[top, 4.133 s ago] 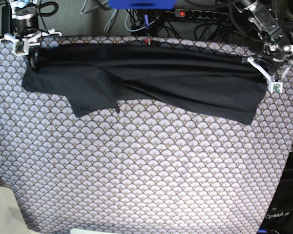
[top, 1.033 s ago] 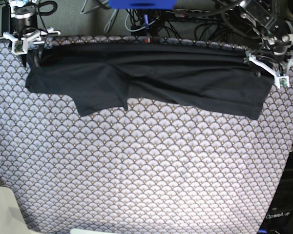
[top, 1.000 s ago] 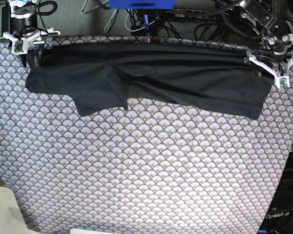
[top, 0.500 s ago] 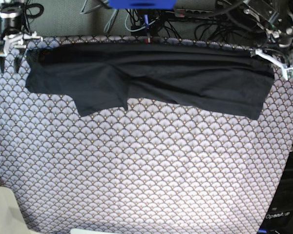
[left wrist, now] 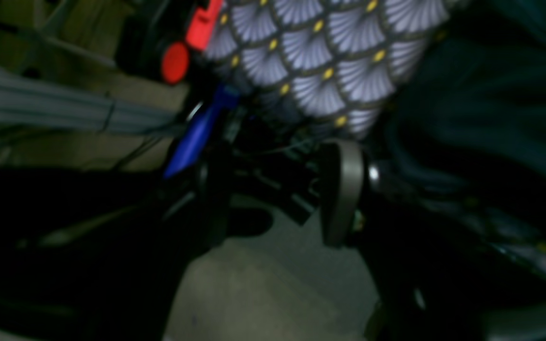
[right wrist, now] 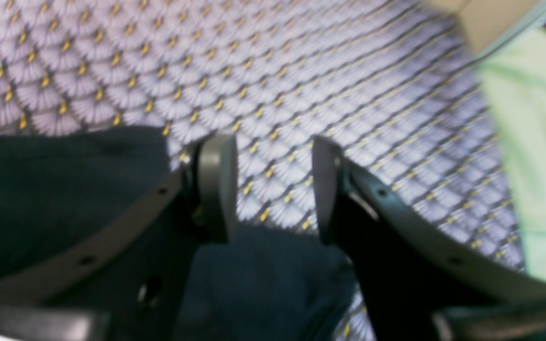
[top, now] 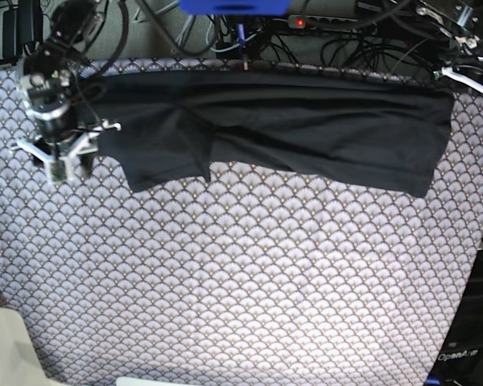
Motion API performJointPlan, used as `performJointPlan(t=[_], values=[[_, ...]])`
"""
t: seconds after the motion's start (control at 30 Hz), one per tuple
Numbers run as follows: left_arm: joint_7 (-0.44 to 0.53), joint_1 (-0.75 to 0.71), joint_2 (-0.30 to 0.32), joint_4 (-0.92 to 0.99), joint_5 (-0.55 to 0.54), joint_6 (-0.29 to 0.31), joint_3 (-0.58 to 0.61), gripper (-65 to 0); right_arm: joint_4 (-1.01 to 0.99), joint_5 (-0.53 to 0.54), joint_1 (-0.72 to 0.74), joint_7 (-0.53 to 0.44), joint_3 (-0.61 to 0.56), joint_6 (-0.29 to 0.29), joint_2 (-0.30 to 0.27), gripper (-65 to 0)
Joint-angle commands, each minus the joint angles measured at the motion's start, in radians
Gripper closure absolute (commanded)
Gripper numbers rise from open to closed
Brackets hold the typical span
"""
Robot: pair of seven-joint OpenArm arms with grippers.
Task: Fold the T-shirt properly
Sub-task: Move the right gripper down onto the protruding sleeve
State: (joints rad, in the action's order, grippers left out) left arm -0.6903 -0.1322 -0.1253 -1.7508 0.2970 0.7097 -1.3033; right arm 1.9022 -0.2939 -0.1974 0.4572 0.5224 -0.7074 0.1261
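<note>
Base view: T-shirt (top: pixel 290 137) lies in a folded band across the frame's top. My right gripper (top: pixel 60 157), parted and empty, has swung down to its left sleeve; left gripper (top: pixel 471 76), also empty, has backed off upper right.

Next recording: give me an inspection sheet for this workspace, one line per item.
Surface: fan-patterned tablecloth covers the table.
Job's things: T-shirt lies in a long band along the far edge, one sleeve pointing toward the near side.
Clutter: nothing seen on the cloth.
Grippers: right claw open, over the shirt's end, holding nothing; left claw at the far corner beside the shirt's other end, nothing seen between its fingers.
Cables: tangle behind the table.
Surroundings: power strip, blue part.
</note>
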Motion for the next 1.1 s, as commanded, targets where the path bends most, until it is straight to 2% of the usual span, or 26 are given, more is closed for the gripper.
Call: performJointPlan(t=[0.0,0.07,0.13,0.23,0.37,0.47,0.77,1.07], values=[[0.017,0.001,0.017,-0.019,0.001,-0.012,-0.015,-28.3,0.018,0.015,0.031,0.027,-0.032,0.009,-0.024,-26.9],[0.013,0.001,0.036,-0.014,0.001,-0.012,-0.028,-28.3,0.016,0.019,0.066,0.173,-0.106,0.009,-0.055,-27.0],[0.013,0.001,0.04,-0.011,0.001,-0.012,-0.048,-28.3,0.016,0.049,0.088,0.269,-0.153,0.009,-0.073,-27.0],[0.014,0.001,0.04,-0.011,0.001,-0.012,-0.069,-28.3,0.016,0.143,0.111,0.354,-0.195,0.009,-0.096,-27.1],[0.014,0.001,0.04,-0.011,0.001,-0.012,-0.069,-28.2,-0.008,0.158,0.171,0.45,-0.232,0.009,-0.096,-27.1],[0.013,0.001,0.04,-0.011,0.001,-0.012,-0.069,-28.3,-0.06,0.158,0.212,0.473,-0.232,0.009,-0.096,-27.1],[0.013,0.001,0.04,-0.011,0.001,-0.012,-0.069,-28.3,-0.29,0.158,0.296,0.463,-0.23,0.009,-0.119,-27.1],[0.013,0.003,0.039,-0.011,0.001,-0.012,-0.068,-28.2,-0.323,0.158,0.29,0.429,-0.23,0.009,-0.127,-27.1]])
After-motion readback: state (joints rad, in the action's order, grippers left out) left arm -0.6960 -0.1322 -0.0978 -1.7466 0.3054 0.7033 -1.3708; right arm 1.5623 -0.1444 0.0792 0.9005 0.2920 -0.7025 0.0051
